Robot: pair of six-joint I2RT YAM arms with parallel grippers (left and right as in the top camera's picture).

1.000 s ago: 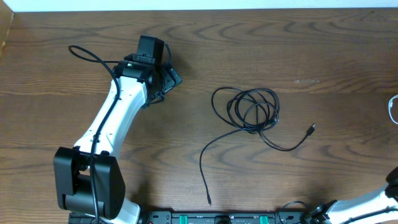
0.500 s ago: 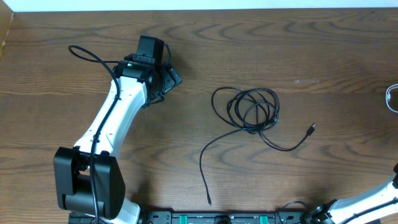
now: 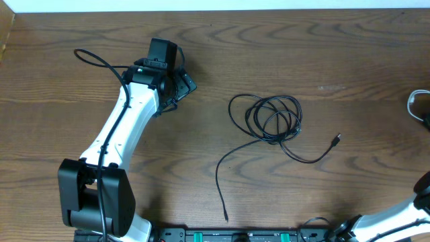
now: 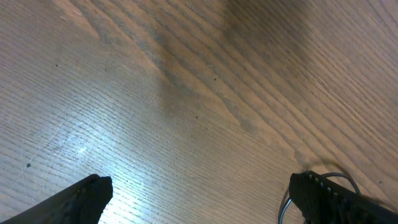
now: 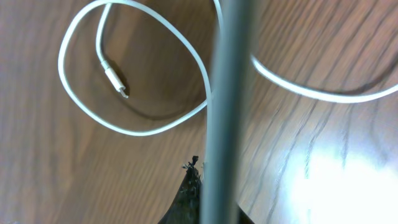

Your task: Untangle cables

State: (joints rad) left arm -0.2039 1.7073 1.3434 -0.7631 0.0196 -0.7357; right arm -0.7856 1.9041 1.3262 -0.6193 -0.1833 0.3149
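Note:
One black cable lies coiled in a tangle at mid-table. One tail ends in a plug (image 3: 336, 139) to the right; another runs toward the front edge (image 3: 219, 176). The white cable (image 3: 412, 102) shows at the far right edge. In the right wrist view it loops on the wood (image 5: 134, 127) with its plug (image 5: 115, 81) lying free, and a blurred strand rises straight from my right gripper (image 5: 196, 177), which is shut on it. My left gripper (image 4: 202, 196) hovers open over bare wood at the back left, far from the tangle.
The left arm (image 3: 127, 128) stretches from the front left toward the back. The right arm (image 3: 403, 218) enters at the front right corner. A thin dark wire (image 4: 285, 208) curves beside the left gripper's right finger. The table's back edge (image 3: 215, 11) runs along the top.
The white cable's loop at the right edge has slid up and to the left. The black tangle and the left arm have not moved.

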